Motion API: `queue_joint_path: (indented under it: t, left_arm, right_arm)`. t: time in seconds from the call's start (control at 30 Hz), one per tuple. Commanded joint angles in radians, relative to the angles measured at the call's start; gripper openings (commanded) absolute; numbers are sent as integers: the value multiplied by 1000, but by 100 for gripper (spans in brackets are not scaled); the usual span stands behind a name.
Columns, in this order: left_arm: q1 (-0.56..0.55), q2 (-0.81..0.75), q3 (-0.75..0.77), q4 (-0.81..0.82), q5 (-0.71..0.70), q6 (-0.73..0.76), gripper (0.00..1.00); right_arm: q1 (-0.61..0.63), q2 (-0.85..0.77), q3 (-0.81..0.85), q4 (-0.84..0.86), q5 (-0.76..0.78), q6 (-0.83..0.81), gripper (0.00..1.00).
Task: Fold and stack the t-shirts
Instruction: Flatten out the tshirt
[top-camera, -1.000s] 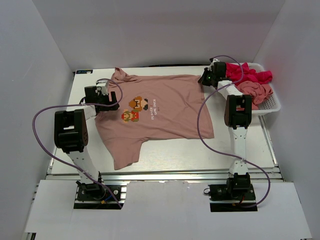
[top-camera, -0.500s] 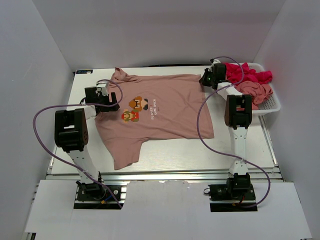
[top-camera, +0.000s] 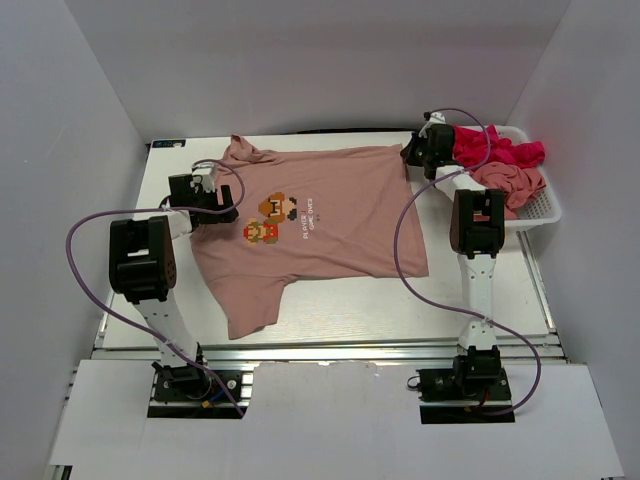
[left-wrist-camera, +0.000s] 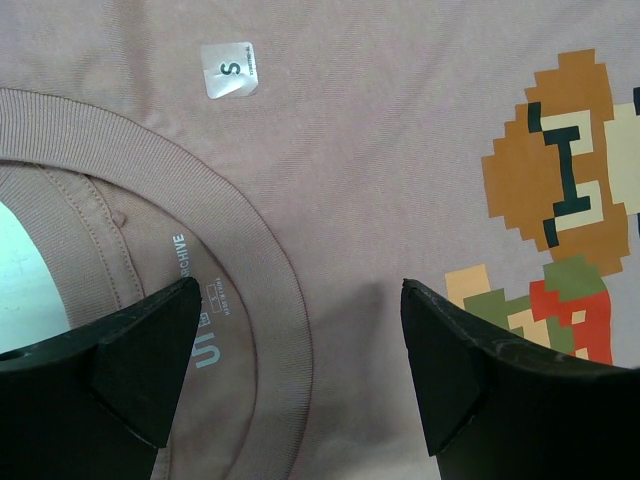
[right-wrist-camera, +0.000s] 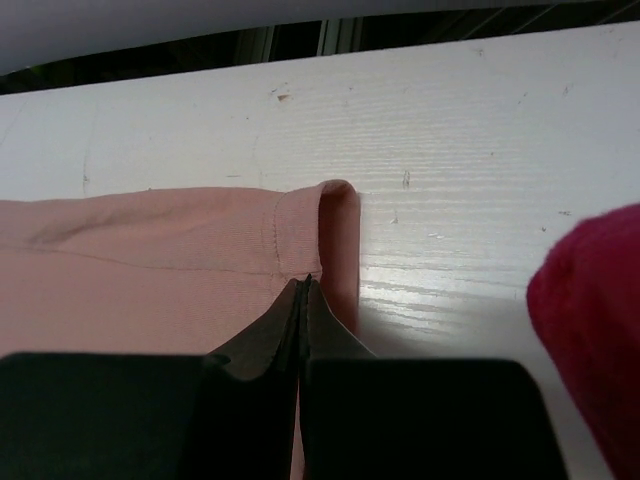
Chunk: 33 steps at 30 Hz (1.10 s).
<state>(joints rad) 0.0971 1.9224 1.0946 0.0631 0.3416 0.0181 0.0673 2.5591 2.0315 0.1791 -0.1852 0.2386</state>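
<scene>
Top view: pink t-shirt (top-camera: 320, 225) lies spread flat on the white tabletop (top-camera: 470, 300), collar to the left, hem to the right, pixel print (top-camera: 268, 218) face up. One sleeve points to the near edge, the other to the far edge. White mesh basket (top-camera: 545, 205) sits at the far right, holding a magenta-red t-shirt (top-camera: 505, 150) and a second pink t-shirt (top-camera: 512, 182), both crumpled.

Left claw (top-camera: 228, 207) is over the collar area. The top view doesn't show the gap, but the left wrist view does: left claw (left-wrist-camera: 300, 375) has its fingers (left-wrist-camera: 150, 370) wide apart and gripping nothing, one over the ribbed collar (left-wrist-camera: 250, 270), the other over the chest cloth near the pixel print (left-wrist-camera: 560, 240). Only this view shows the "S" size sticker (left-wrist-camera: 231, 70) and the printed neck label inside the collar. Whether the tips touch the cloth, can't tell.

Right claw (top-camera: 408, 155) is at the shirt's far hem corner, just beside the basket. In the right wrist view, the right claw (right-wrist-camera: 302, 295) is pressed together, pinching the pink t-shirt (right-wrist-camera: 150, 260) at the hem stitching, with the corner curled up into a small loop just past the tips. A bit of the magenta-red t-shirt (right-wrist-camera: 590, 320) shows at the right edge, apart from the pink hem.
</scene>
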Motion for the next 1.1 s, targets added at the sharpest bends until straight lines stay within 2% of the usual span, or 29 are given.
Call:
queue_joint_path:
  t: [0.0,0.2,0.47,0.63,0.7,0.73,0.77,0.83,0.93,1.07]
  left_arm:
    - [7,0,5,3,20,2,90]
    - [7,9,2,3,23,3,90]
    - [7,21,4,-2,23,5,90]
    - [9,17,4,-3,33,0,90]
    - [9,13,4,-6,31,5,90]
    - [9,9,4,-11,30,6,90]
    - [9,7,4,-11,30,8,90]
    - [12,-11,7,-17,28,9,90]
    - [15,-51,22,-48,31,19,91]
    - [24,-182,57,-133,28,37,92]
  right_arm:
    - [-12,-62,22,105,30,-16,0]
    - [-14,-20,75,112,58,-36,0]
    - [-15,-108,-111,321,81,-33,0]
    - [-15,-34,22,234,113,-39,0]
    - [-15,-28,21,250,131,-41,10]
    - [-15,-33,13,256,139,-41,20]
    - [-15,-36,6,258,151,-36,42]
    - [-15,-66,-28,267,155,-33,63]
    - [-14,-158,-121,305,153,-33,73]
    - [5,-331,-267,359,181,-73,89]
